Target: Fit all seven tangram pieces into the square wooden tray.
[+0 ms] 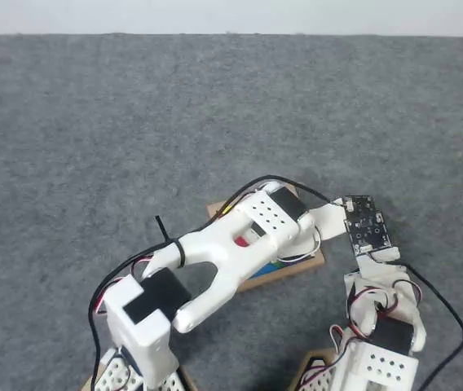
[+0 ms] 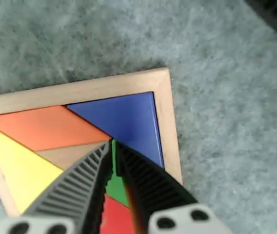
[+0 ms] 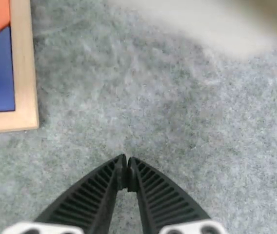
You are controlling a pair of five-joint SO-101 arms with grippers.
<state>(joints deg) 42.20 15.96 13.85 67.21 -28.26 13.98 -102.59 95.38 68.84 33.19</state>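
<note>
Seeing flat coloured wooden tangram pieces (image 2: 124, 117) lying flush in the square wooden tray (image 2: 168, 112). Probably light, stiff, slick-topped; better nudged by edges than pinched. Got left gripper (image 2: 112, 142) closed, empty, above them, right gripper (image 3: 127, 168) closed, empty, beside the tray.

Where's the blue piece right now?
The blue piece lies in a corner of the tray, edge to edge with the orange piece. The left gripper sits at its inner tip.
</note>
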